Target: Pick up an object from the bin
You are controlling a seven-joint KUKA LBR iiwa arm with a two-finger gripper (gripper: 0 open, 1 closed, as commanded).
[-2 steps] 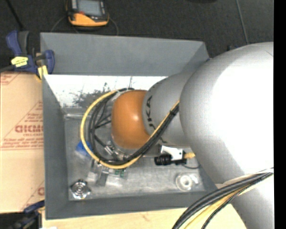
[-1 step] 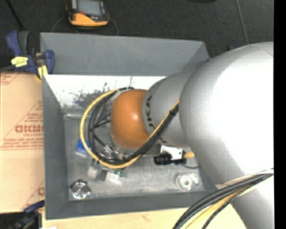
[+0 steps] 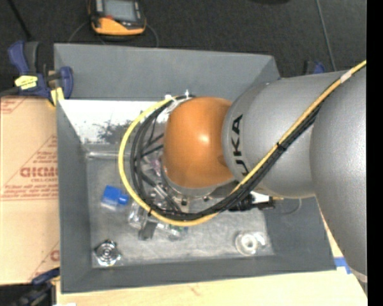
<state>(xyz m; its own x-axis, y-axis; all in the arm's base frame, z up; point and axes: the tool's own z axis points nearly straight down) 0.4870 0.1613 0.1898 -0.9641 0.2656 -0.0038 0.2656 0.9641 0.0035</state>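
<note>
Glinting beneath the arm (image 3: 293, 145) lies a small clear plastic piece (image 3: 142, 224).

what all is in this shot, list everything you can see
bin: one, grey metal, middle of the view
blue piece: one, blue, left part of the bin floor
round metal piece: one, silver, lower-left corner of the bin floor
clear plastic bits: small cluster, count unclear, see-through, right of the blue piece, at the wrist's lower edge
ring-like piece: one, whitish, lower right of the bin floor
handheld devices: two, orange and black, on the dark floor beyond the bin, the second at the top edge
arm: one, grey, reaching in from the right over the bin
wrist cover: one, orange, over the bin's middle
cables: black bundle plus a yellow one, looped round the cover's left side
</note>
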